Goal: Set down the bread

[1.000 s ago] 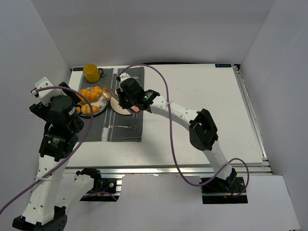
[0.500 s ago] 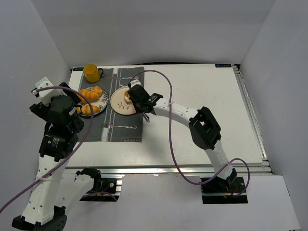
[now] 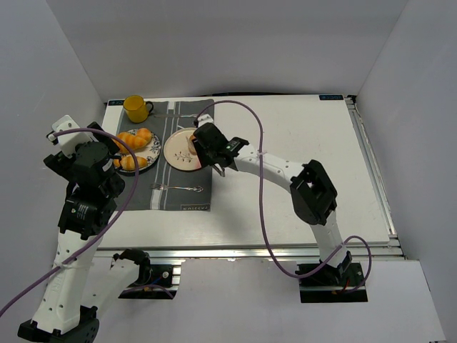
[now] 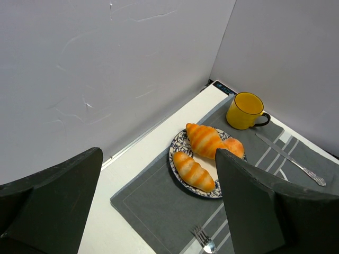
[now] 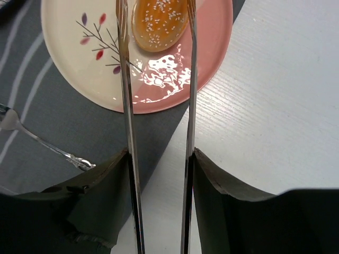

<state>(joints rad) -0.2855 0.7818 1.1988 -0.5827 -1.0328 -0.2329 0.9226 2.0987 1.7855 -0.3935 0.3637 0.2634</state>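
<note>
Letting go of the bread looked like the step in hand: the right gripper (image 5: 157,10) hung over the pink-and-cream plate (image 5: 79,63) with its two thin metal blades spread, one on either side of a sesame-topped bun (image 5: 159,24). The bun lay on the plate toward 12 o'clock in the right wrist view. A sliver of plate showed between the bun and the 9 o'clock blade; whether the 3 o'clock blade touched the bun could not be told. To finish well, the blades probably needed to part a little more and then rise straight up, so that neither dragged the glossy bun. A sideways pull-out risked rolling it off toward the counter (image 5: 275,106). That plate held only this one bun. On the grey placemat (image 5: 32,121), at 9 o'clock from it in the top view, the blue-patterned plate (image 4: 176,142) carried the rest: two striped rolls (image 4: 204,140) and a round bun (image 4: 234,146) in the left wrist view, with the same pieces showing from above. A yellow mug (image 4: 244,110) stood at 12 o'clock of that plate, nothing visible in it, and a fork (image 5: 47,145) lay at 6 o'clock of the pink-and-cream plate. The left gripper (image 4: 159,152) hovered with fingers wide apart, holding nothing.
</note>
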